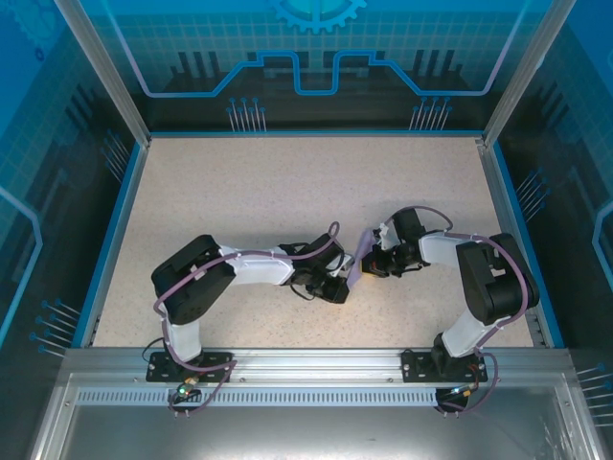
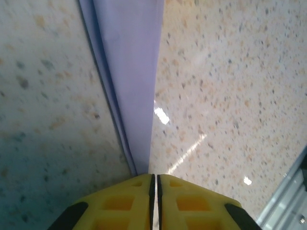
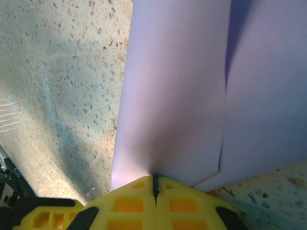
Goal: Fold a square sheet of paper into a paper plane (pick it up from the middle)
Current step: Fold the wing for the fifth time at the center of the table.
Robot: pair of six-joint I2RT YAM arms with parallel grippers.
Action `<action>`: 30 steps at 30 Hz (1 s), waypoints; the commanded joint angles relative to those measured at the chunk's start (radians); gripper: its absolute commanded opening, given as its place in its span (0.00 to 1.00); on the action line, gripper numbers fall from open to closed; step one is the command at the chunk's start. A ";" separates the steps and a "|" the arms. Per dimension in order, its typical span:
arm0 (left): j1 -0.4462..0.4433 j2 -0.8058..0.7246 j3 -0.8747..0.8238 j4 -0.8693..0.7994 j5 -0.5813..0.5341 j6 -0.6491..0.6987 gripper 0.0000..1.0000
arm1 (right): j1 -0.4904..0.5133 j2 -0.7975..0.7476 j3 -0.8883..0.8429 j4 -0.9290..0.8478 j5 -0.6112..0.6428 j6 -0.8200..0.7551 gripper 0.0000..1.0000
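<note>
Yellow fingertips of the left pincer (image 2: 153, 181) are close together with only a narrow gap between them. The narrow end of the lavender paper (image 2: 130, 72) meets the left fingertip, beside that gap, so this pincer is not clamped on the paper. From there the paper widens away from the fingers as a long, layered strip with a crease down its left side, and the speckled table (image 2: 230, 96) shows on both sides of it. The right pincer (image 3: 154, 181) is clenched. Its yellow tips meet on the lower edge of the paper (image 3: 172, 96), where one flap overlaps another along a straight fold line.

From above, the paper (image 1: 355, 261) sits between the two pincers as a slim slanted band. The left pincer (image 1: 337, 287) is at its nearer end and the right pincer (image 1: 372, 263) is against its right side. Both arms are bent at the elbow and kept low, forearms reaching inward to the paper from either side.

Around the paper the table (image 1: 239, 192) lies open. There is wide room beyond it up to the blue border (image 1: 306, 133), good room to its left, and less to its right. Only a short stretch lies between it and the metal rail (image 1: 306, 362) where the arm bases are bolted.
</note>
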 commanded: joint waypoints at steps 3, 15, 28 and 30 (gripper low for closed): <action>0.014 -0.071 0.036 -0.028 0.067 -0.030 0.13 | 0.004 0.036 -0.003 -0.058 0.092 -0.020 0.00; 0.035 0.044 0.079 0.010 0.054 -0.036 0.13 | 0.005 0.032 -0.006 -0.058 0.089 -0.022 0.00; 0.056 0.053 0.007 -0.045 0.024 0.000 0.12 | 0.004 0.042 0.000 -0.063 0.094 -0.023 0.00; 0.058 0.037 -0.013 -0.040 0.036 -0.005 0.12 | 0.004 0.040 0.000 -0.067 0.097 -0.025 0.00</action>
